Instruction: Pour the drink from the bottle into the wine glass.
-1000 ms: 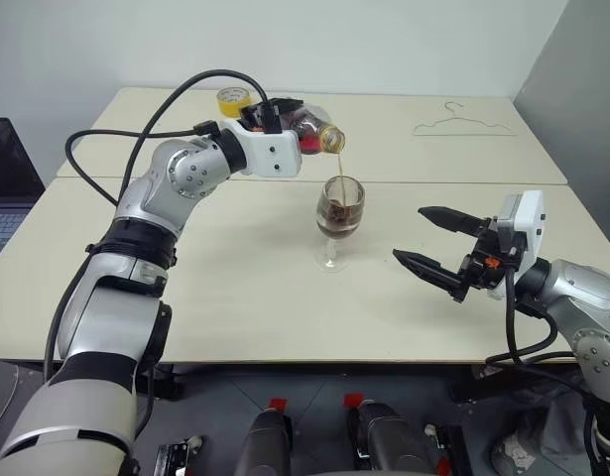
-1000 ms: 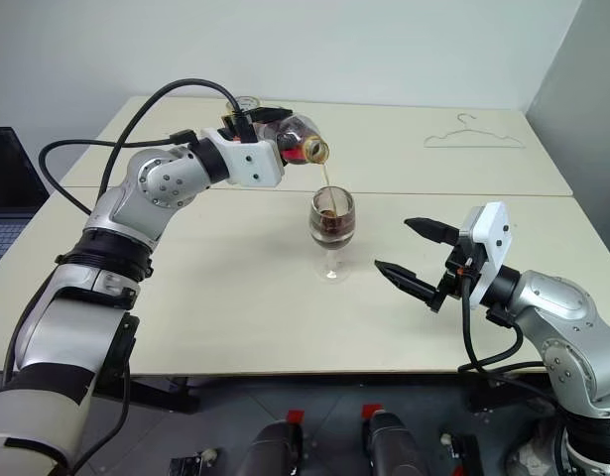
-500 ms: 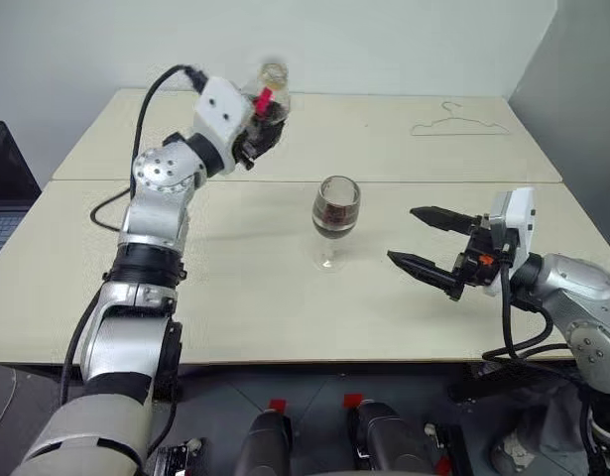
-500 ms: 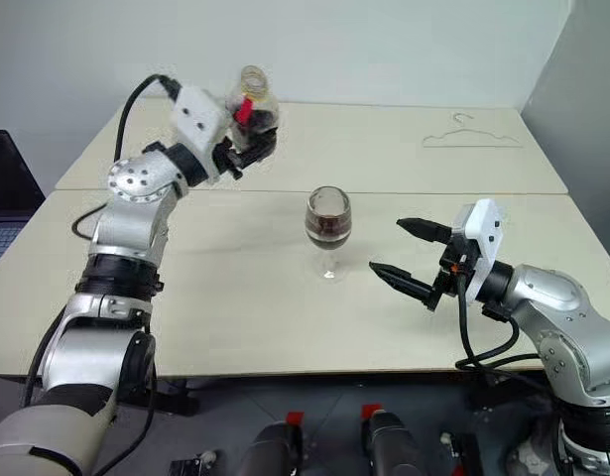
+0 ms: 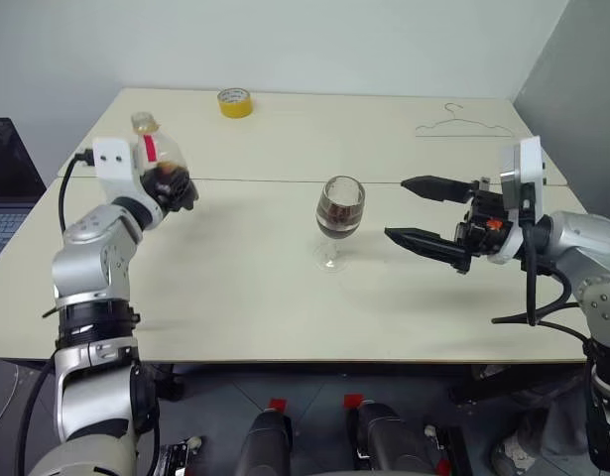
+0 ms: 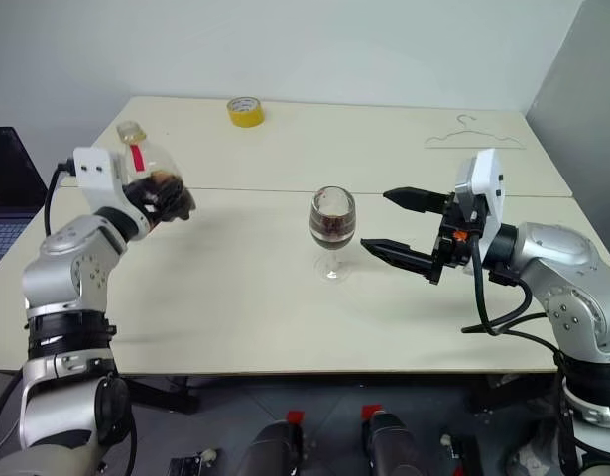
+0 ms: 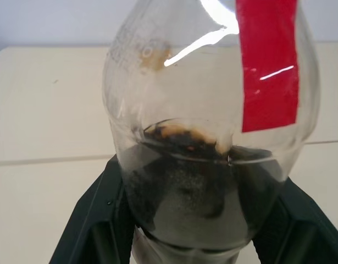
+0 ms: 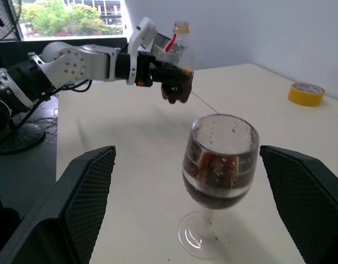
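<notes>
The wine glass stands at mid-table, its bowl partly filled with the dark brown drink. My left gripper is shut on the bottle, holding it upright well to the left of the glass. The bottle's neck is open, a red strip runs down its side, and a little dark drink sits in its bottom between my black fingers. My right gripper is open, pointing at the glass from the right, a short way off, with nothing between its fingers.
A yellow tape roll lies at the far edge of the table. A wire hanger lies at the far right. A seam runs across the table behind the glass. A dark laptop sits off the table's left side.
The left arm swung the bottle from tilted over the glass to upright, then left and down; the pouring stream stopped. The right gripper rose a little toward the glass.
</notes>
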`<act>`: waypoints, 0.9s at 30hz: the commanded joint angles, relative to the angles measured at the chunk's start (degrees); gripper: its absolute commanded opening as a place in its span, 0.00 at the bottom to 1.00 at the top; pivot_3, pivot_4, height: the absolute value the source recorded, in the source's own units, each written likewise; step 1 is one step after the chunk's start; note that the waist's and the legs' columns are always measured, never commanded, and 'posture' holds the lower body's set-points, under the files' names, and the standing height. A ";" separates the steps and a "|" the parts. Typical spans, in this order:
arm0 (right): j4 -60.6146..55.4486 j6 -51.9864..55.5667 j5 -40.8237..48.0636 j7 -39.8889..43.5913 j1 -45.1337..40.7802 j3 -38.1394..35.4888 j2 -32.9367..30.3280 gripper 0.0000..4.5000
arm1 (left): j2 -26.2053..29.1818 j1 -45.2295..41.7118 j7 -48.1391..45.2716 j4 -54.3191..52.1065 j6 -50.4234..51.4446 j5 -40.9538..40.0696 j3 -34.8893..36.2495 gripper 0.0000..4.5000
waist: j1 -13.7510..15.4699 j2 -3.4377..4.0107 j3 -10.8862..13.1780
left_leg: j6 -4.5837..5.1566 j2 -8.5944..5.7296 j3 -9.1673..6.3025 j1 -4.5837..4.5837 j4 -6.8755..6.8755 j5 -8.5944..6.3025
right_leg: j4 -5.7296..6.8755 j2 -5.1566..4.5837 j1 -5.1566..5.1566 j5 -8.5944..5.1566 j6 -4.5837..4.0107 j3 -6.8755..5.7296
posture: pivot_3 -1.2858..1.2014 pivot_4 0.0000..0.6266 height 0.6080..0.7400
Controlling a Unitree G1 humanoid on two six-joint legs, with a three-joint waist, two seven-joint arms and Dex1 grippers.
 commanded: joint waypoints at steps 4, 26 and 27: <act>-0.92 -0.77 -0.59 2.37 -6.58 4.99 1.70 1.00 | -1.99 2.68 4.98 -1.87 -6.86 0.41 2.12 0.58 | 0.26 -0.04 -0.03 | 0.00 0.01 -0.06 -0.03 0.02 0.00 | 0.00 0.00 0.00 0.01 -0.01 -0.07 | 0.52 0.24 1.00; -0.05 -1.18 -2.82 5.33 -11.27 7.46 2.55 1.00 | -4.59 7.48 9.71 -4.79 -8.26 -0.48 1.88 0.99 | 0.18 -0.06 -0.03 | 0.00 0.01 -0.03 -0.01 -0.01 0.00 | -0.02 -0.03 0.00 0.02 -0.02 -0.07 | 0.52 0.24 1.00; 0.03 -1.21 -2.92 5.40 -11.35 7.49 2.58 1.00 | -4.36 7.50 9.85 -4.86 -8.45 -0.17 1.79 0.99 | 0.18 -0.05 -0.04 | 0.00 0.00 -0.03 -0.01 -0.01 0.00 | -0.02 -0.03 0.00 0.02 -0.02 -0.06 | 0.52 0.24 1.00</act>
